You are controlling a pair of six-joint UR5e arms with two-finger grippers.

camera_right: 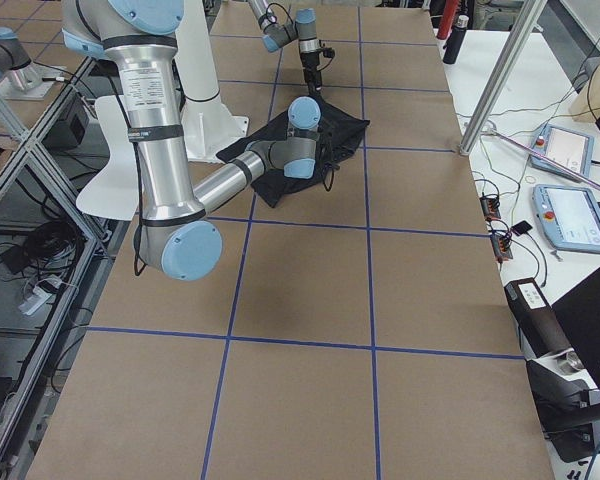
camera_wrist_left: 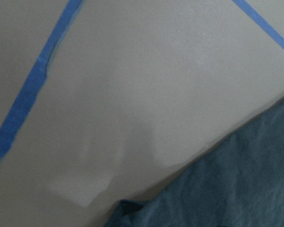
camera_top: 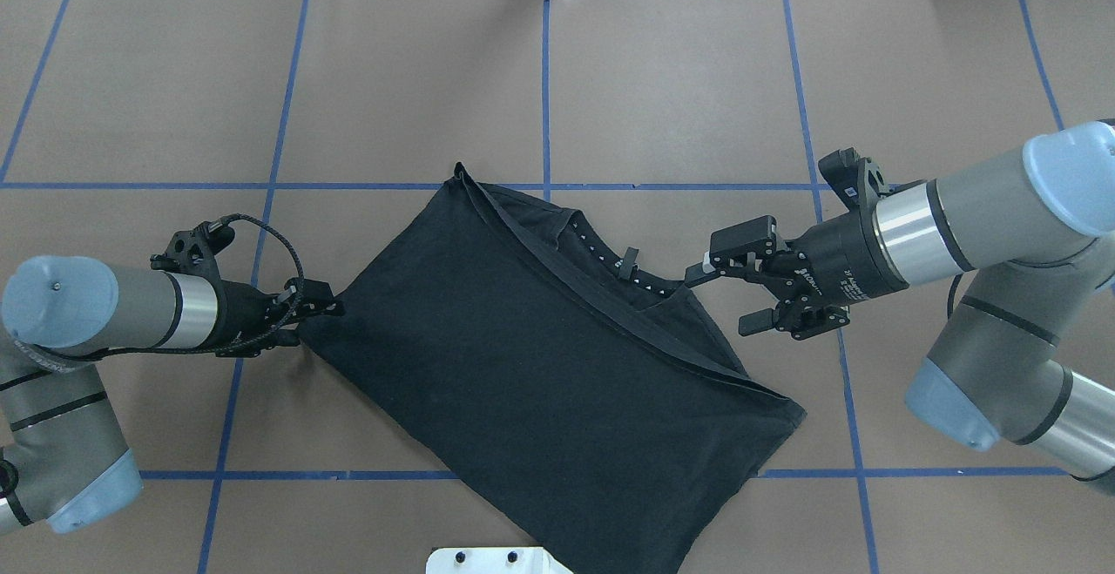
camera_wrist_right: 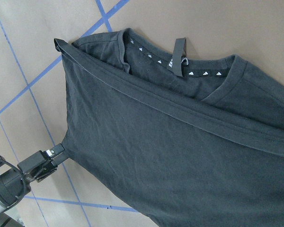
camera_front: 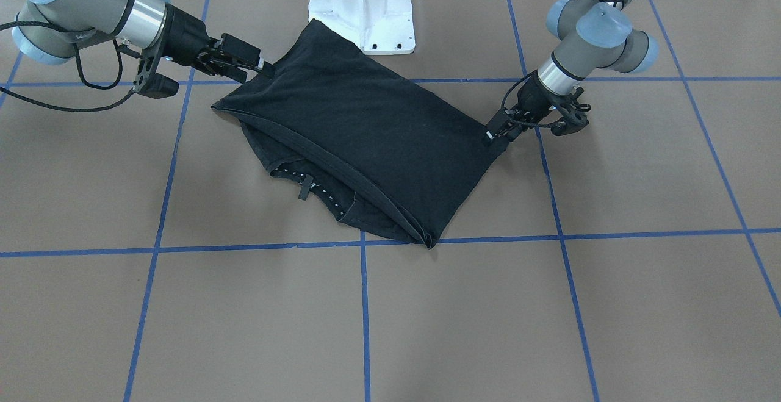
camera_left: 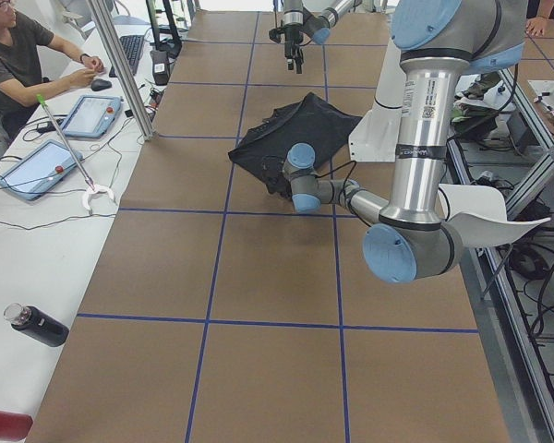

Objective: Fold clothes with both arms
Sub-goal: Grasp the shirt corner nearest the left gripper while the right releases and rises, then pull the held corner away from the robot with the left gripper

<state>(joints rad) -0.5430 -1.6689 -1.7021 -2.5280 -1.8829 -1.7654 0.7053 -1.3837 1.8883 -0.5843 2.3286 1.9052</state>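
Observation:
The black T-shirt (camera_top: 540,365) lies folded over on the table, and its near edge reaches the white pedestal. Its collar (camera_top: 627,273) shows beyond the hem band; the chest graphic is hidden. The shirt also shows in the front view (camera_front: 366,121) and the right wrist view (camera_wrist_right: 156,156). My left gripper (camera_top: 329,304) is shut on the shirt's left corner, low over the table, and it also shows in the front view (camera_front: 491,135). My right gripper (camera_top: 719,300) hovers above the shirt's right side with its jaws apart and empty; it also shows in the front view (camera_front: 255,71).
The white pedestal base (camera_front: 366,17) stands at the robot's side, touching the shirt. The brown table (camera_top: 679,77) carries a grid of blue tape lines. An operator's desk with tablets (camera_left: 65,138) and a dark bottle (camera_left: 37,325) runs along the far side.

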